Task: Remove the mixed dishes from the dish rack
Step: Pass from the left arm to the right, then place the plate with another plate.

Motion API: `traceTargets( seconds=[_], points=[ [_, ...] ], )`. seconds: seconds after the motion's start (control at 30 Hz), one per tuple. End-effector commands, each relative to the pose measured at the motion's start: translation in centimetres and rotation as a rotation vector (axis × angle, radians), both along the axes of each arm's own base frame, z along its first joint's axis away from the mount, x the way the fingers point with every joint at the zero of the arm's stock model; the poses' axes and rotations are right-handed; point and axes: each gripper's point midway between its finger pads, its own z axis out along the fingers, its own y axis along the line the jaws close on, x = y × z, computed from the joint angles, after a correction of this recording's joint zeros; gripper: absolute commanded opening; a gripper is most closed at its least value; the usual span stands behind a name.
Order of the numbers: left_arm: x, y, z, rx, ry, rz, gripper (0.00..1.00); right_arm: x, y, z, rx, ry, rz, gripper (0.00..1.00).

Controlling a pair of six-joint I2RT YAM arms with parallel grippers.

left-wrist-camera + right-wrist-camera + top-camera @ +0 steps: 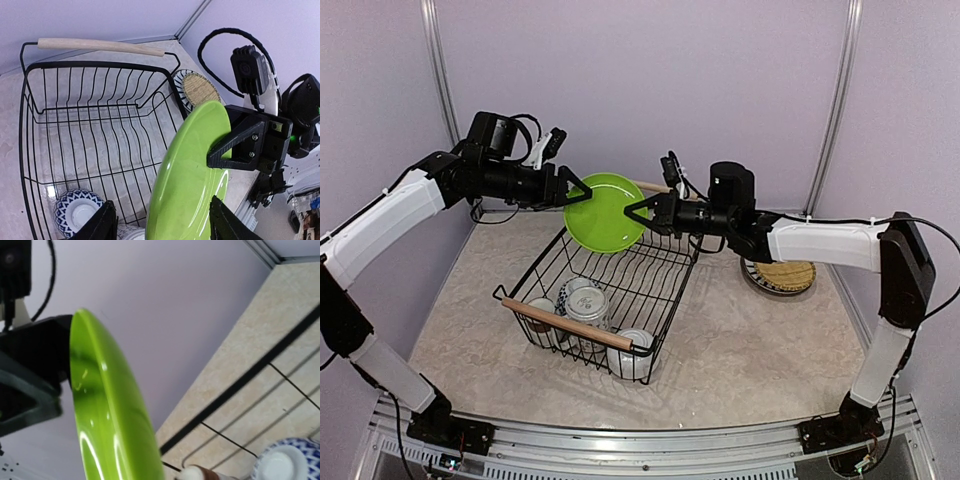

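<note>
now | beige table (760,350), lilac walls (650,80) | left tool (582,188) wide | right tool (632,210) grips green plate (605,218)

No words, numbers, labels or brand marks can be read in any view. The bowl (79,214) just beside the left fingers (102,226) carries only a blue pattern.
</note>
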Motion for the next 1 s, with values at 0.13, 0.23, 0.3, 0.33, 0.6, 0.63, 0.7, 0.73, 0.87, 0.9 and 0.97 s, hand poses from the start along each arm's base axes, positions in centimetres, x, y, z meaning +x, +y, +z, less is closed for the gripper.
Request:
traceTargets(
  seconds=[0.13, 0.23, 0.3, 0.33, 0.6, 0.63, 0.7, 0.73, 0.87, 0.9, 0.97],
  points=[
    [0.5, 1.2, 0.8, 0.037, -0.069, 0.072, 0.82, 1.4, -6.9, 1.9, -0.044, -0.054, -0.161, 0.0],
    [0.6, 1.6, 1.1, 0.048, -0.084, 0.095, 0.9, 1.8, -10.5, 1.8, -0.087, -0.06, -0.248, 0.0],
    [0.7, 1.7, 1.1, 0.054, -0.088, 0.104, 0.93, 2.1, -13.3, 1.8, -0.109, -0.057, -0.314, 0.0],
    [0.7, 1.8, 1.1, 0.057, -0.087, 0.108, 0.95, 2.0, -14.8, 1.8, -0.119, -0.056, -0.349, 0.0],
    [0.5, 1.6, 1.0, 0.063, -0.087, 0.106, 0.99, 2.1, -29.5, -0.6, -0.216, 0.039, -0.748, 0.0],
    [0.5, 1.5, 0.9, 0.063, -0.086, 0.103, 0.99, 2.0, -31.2, -1.4, -0.225, 0.072, -0.793, 0.0],
    [0.5, 1.4, 0.9, 0.064, -0.086, 0.102, 0.99, 1.8, -33.6, -2.9, -0.227, 0.116, -0.841, 0.0],
    [0.5, 1.3, 0.9, 0.065, -0.085, 0.101, 0.99, 1.8, -34.6, -4.0, -0.227, 0.145, -0.861, 0.0],
    [0.5, 1.2, 0.6, 0.07, -0.083, 0.102, 0.99, 2.1, -37.8, -6.5, -0.219, 0.218, -0.91, 0.0],
    [0.5, 1.2, 0.6, 0.073, -0.083, 0.103, 0.99, 2.2, -38.3, -7.0, -0.216, 0.232, -0.913, 0.0],
    [0.5, 1.1, 0.5, 0.075, -0.084, 0.101, 0.99, 2.7, -39.3, -8.3, -0.222, 0.261, -0.92, 0.0]
  ],
)
